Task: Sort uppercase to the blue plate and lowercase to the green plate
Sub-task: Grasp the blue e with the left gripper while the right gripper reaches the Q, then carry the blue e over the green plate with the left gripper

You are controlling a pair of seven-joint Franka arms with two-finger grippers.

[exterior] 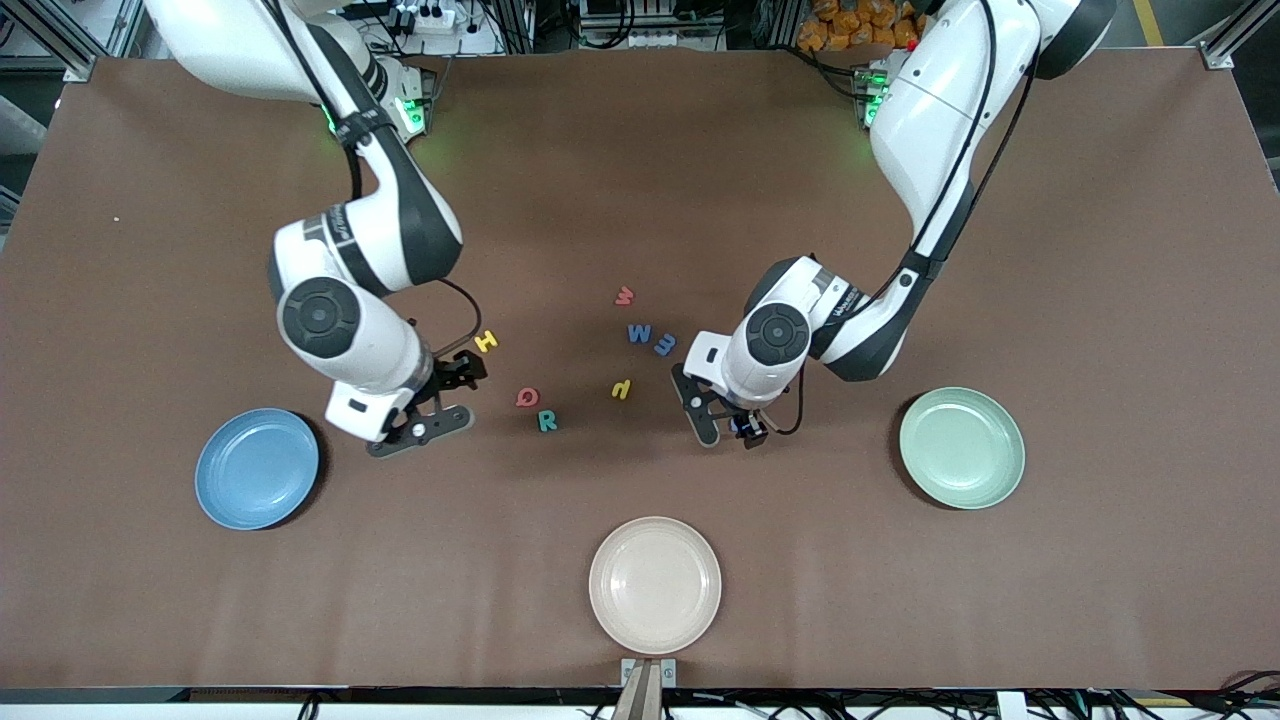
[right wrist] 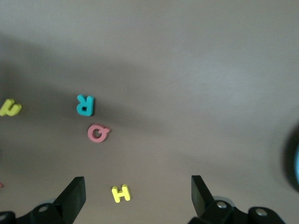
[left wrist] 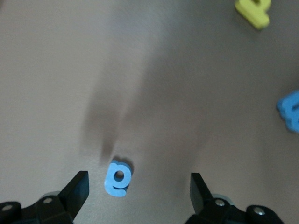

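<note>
The right arm came down from its base and bent at the elbow, its wrist tipped toward the table between the blue plate (exterior: 257,468) and the letters. The right gripper (exterior: 440,398) hung there with its fingers (right wrist: 72,196) spread wide and nothing between them. Its wrist view looked down on the yellow H (exterior: 486,341), the red Q (exterior: 527,397) and the teal R (exterior: 547,421), all flat on the brown table (exterior: 640,180) and apart from each other.

Toward the middle lay the small red w (exterior: 624,295), the blue W (exterior: 639,333), the humped blue m (exterior: 664,344) just beside it, and the hooked yellow letter (exterior: 621,388) nearer the camera. The cream plate (exterior: 655,584) sat nearest the camera.

The left arm reached down from its base, elbow out toward the green plate (exterior: 962,447), wrist pointing down. The left gripper (exterior: 730,425) sat low over the blue a (left wrist: 117,178), its fingers (left wrist: 76,189) apart on either side of the letter and not touching it. Both task plates held nothing.

Dark lettering on the left arm's wrist band was too small to read
</note>
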